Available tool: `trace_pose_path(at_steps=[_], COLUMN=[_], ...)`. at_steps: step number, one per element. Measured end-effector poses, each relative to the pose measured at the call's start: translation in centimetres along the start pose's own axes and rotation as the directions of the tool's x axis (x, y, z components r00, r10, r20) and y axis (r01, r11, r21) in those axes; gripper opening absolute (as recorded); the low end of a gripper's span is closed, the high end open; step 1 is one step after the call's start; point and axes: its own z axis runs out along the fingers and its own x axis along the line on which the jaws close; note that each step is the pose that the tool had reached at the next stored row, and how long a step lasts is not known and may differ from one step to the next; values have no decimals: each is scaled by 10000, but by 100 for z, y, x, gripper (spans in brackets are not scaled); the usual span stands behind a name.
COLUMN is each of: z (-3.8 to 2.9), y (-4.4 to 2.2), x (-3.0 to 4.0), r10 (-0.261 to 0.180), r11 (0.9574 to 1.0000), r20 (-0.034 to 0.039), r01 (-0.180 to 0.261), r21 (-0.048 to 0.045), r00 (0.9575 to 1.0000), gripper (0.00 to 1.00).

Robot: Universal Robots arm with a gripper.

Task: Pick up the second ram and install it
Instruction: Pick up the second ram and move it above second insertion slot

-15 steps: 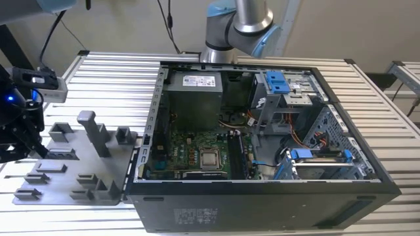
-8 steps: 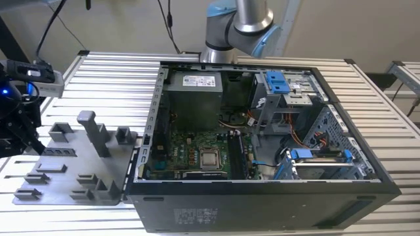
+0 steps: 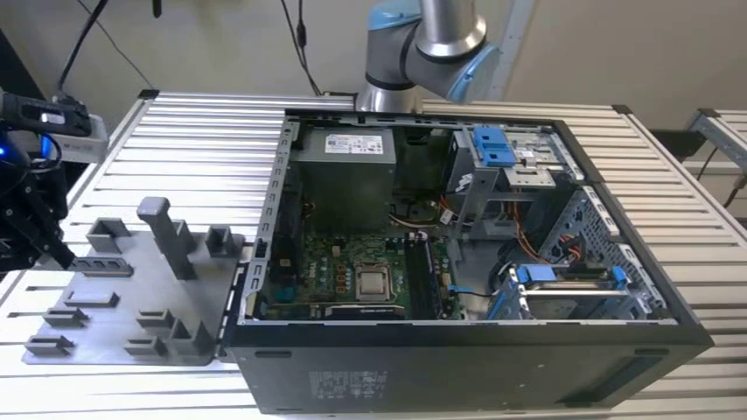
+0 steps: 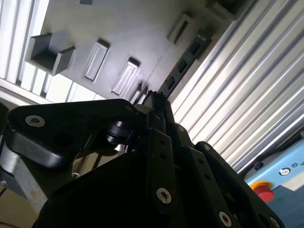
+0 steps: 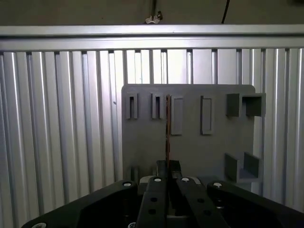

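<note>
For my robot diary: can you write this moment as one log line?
claw: shut on memory stick | place: at grey tray | stick not installed yet

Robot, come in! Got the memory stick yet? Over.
Gripper shut on the second ram. Ram at the grey holder plate, not yet in the computer case. Nothing blocking it.

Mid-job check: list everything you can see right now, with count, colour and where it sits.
table: one, silver slats
computer case: one, black, open, on the table
processor: one, silver, inside the computer case
fixture plate: one, grey, on the table, exterior view's left of the case
tall post: one, grey, upright on the fixture plate
second ram: one, dark, held near the fixture plate
arm: one, silver and blue, at the case's far side
gripper: one, black, shut on the second ram
</note>
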Motion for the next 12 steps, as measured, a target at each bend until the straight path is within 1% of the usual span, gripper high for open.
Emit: trace_pose_path(at_steps=[12], z=[-157], y=[4], x=[-10], r10=[0], r11=[10000], r20=[1], r01=[0], r21=[1], r00=[10000], gripper=[14])
